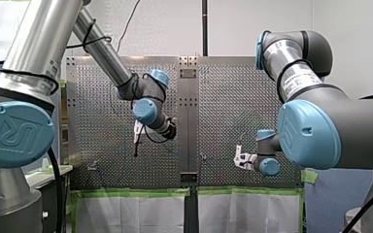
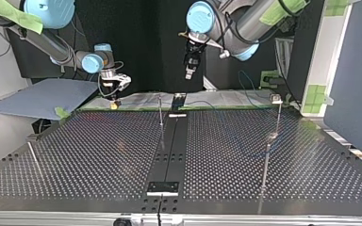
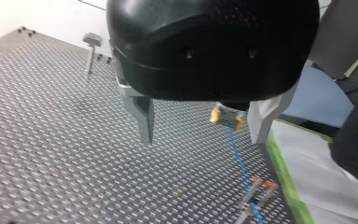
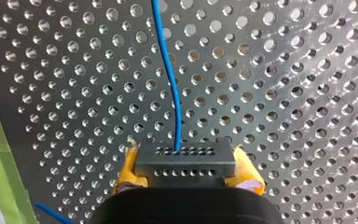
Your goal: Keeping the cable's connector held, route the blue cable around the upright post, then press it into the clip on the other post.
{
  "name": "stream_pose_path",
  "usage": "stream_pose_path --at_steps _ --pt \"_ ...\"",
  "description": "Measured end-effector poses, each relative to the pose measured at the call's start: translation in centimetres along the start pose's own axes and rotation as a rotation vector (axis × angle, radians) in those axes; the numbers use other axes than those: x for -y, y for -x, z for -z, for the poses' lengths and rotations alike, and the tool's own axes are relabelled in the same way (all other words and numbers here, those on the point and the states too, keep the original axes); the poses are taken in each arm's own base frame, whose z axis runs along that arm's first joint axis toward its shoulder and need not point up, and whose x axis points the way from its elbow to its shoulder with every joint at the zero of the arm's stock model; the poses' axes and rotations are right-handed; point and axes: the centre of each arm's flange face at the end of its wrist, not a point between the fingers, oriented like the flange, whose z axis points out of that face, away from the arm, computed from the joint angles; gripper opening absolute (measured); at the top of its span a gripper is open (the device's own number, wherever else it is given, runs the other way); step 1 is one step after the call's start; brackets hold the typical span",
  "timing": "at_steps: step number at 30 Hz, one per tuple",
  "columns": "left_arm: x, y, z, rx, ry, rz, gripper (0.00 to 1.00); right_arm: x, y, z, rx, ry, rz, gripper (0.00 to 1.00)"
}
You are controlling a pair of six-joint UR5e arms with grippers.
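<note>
Only one mark can be read. In the front view, the big blue joint cap [image 1: 17,133] near the base of my left arm [image 1: 43,39] carries a raised emblem, the letters "UR" in a stylised form inside a rounded frame, sitting tilted on the cap's face.

On my right arm [image 1: 320,126], a pale label [image 1: 296,80] is wrapped on the silver tube [image 1: 285,60] just below the grey elbow joint. It bears lines of dark print, too small to make out.

The top view and both wrist views show no legible writing, numbers or signs.
</note>
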Motion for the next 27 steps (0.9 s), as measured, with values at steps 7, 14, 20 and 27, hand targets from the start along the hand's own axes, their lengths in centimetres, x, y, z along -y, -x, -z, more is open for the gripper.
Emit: stream_pose_path --at_steps 7,14,20,27 --pt "0.1 3.1 1.1 0.07 -0.01 0.028 0.98 0.0 0.0 0.0 0.002 0.0 0.0 0.0" --pt "-0.1 5.5 2.6 0.125 -0.014 0.058 0.98 0.0 0.0 0.0 0.003 0.0 -0.001 0.0" --pt "-0.6 5.9 4.2 0.167 -0.038 0.12 0.98 0.0 0.0 0.1 0.007 0.001 -0.001 0.0" --pt "-1.3 4.5 5.5 0.189 -0.051 0.196 0.98 0.0 0.1 0.1 0.009 0.001 -0.002 0.0"
